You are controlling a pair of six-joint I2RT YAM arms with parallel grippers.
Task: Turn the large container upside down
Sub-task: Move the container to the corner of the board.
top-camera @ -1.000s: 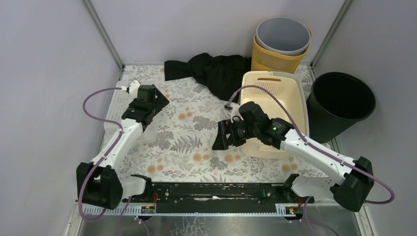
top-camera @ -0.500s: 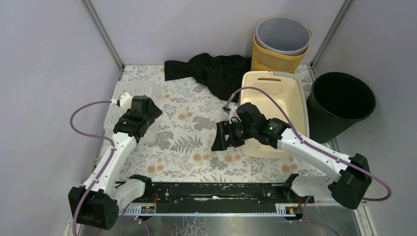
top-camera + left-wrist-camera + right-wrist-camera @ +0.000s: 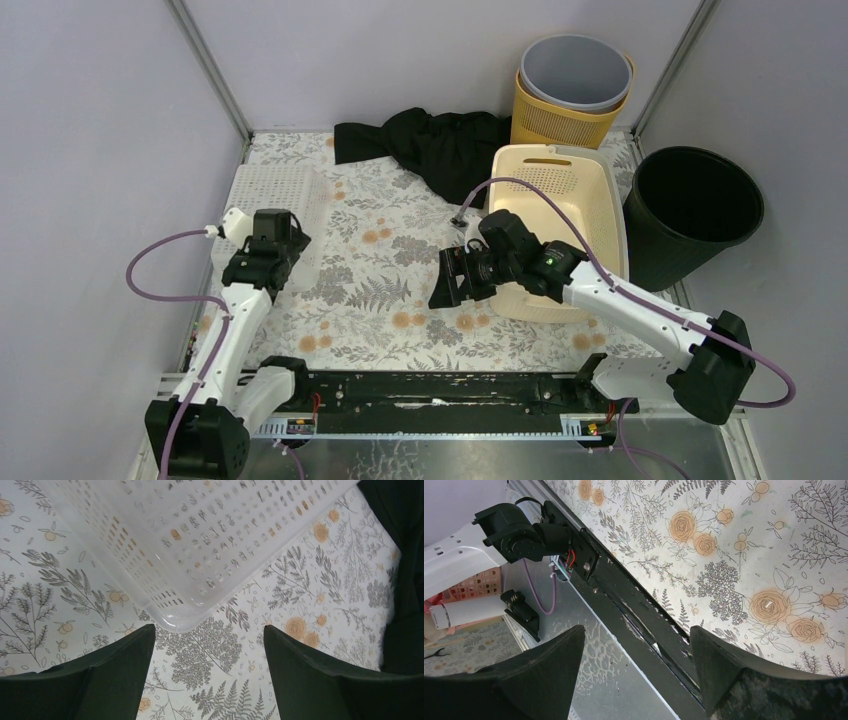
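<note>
The large container (image 3: 268, 190), white and perforated, lies at the table's left with what looks like its flat base facing up. In the left wrist view its rounded corner (image 3: 200, 570) lies just beyond the fingertips, apart from them. My left gripper (image 3: 278, 242) hovers over the container's near side, open (image 3: 209, 630), with only the floral cloth between its fingers. Near the middle of the table my right gripper (image 3: 447, 280) is open (image 3: 638, 628) and holds nothing. It faces the black base rail (image 3: 639, 605).
A cream basket (image 3: 600, 190) stands open side up at the right, close behind the right arm. A black garment (image 3: 440, 145) lies at the back. A grey bin in a yellow basket (image 3: 572, 95) and a black bucket (image 3: 695, 215) stand back right.
The left arm has drawn back towards its base, uncovering the white container. The right gripper has barely shifted.
</note>
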